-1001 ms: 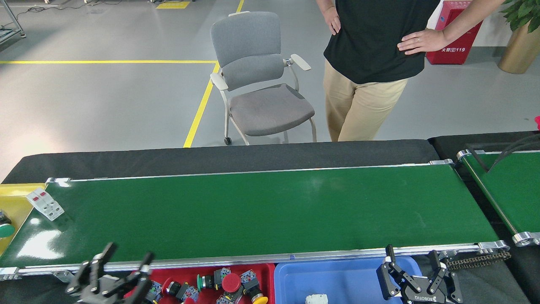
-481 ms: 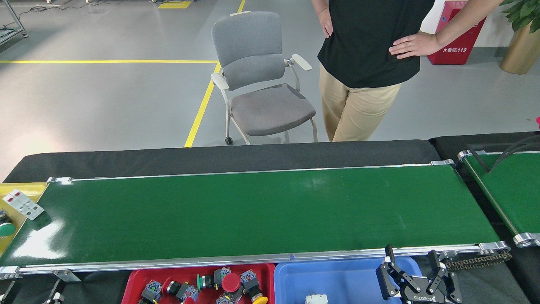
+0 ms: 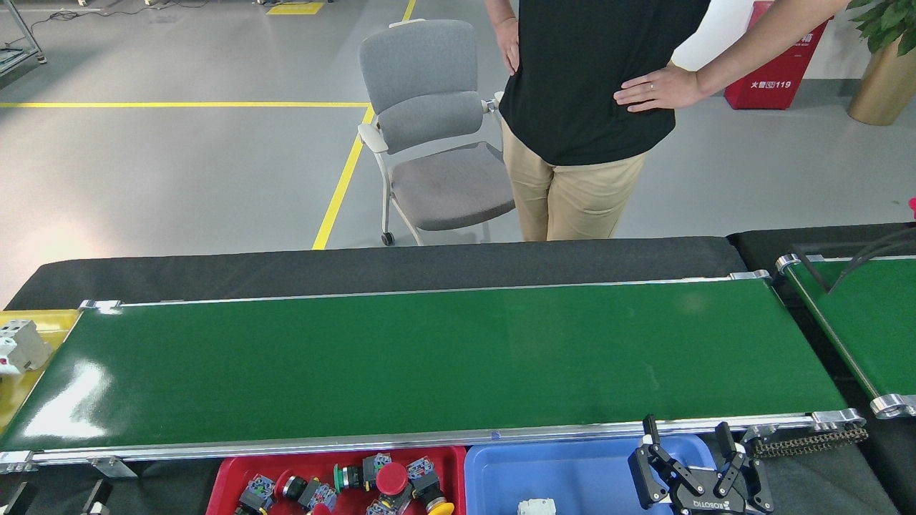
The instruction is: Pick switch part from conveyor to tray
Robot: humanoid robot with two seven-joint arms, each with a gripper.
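The conveyor (image 3: 429, 357) runs across the head view, and its dark-green belt is bare. A white switch part (image 3: 21, 345) lies past the belt's left end, on a yellow bin (image 3: 54, 320). Below the near rail a red tray (image 3: 229, 472) holds several switch parts, among them one with a red round cap (image 3: 391, 478). Beside it a blue tray (image 3: 572, 465) holds one white part (image 3: 537, 508) at the bottom edge. My right gripper (image 3: 687, 428) is open over the blue tray's right end, with nothing between its fingers. Of my left gripper only dark tips (image 3: 96, 493) show at the bottom left.
A person in a black shirt (image 3: 587, 79) stands behind the conveyor, hands on hips, next to a grey chair (image 3: 429, 121). A second green belt (image 3: 869, 322) sits at the right. A black drive chain (image 3: 809, 440) hangs off the conveyor's near right corner.
The white switch part rode left off the belt's end onto the yellow bin. My left gripper dropped almost out of view. The person stepped left. My right gripper shifted slightly left.
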